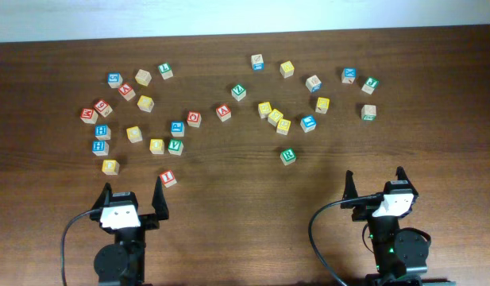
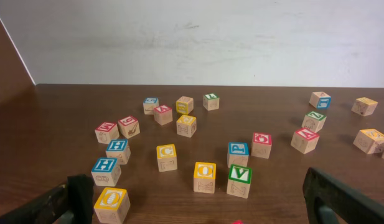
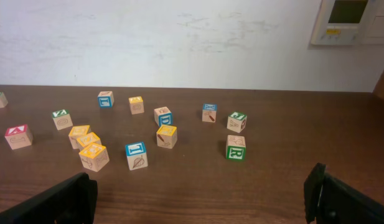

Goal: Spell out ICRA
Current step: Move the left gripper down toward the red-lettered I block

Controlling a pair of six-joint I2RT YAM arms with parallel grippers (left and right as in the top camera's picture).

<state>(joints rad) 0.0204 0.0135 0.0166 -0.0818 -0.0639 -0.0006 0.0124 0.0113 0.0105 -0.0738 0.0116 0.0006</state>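
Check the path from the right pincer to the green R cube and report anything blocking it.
Nothing visible blocks it. The green R cube stands alone on bare table ahead of the open right pincer. The nearest other cube, also green, lies beyond it.

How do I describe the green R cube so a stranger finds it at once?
Start on the right half of the table, near the right gripper. The green R cube stands alone, closer to the arms than the cluster of cubes behind it.
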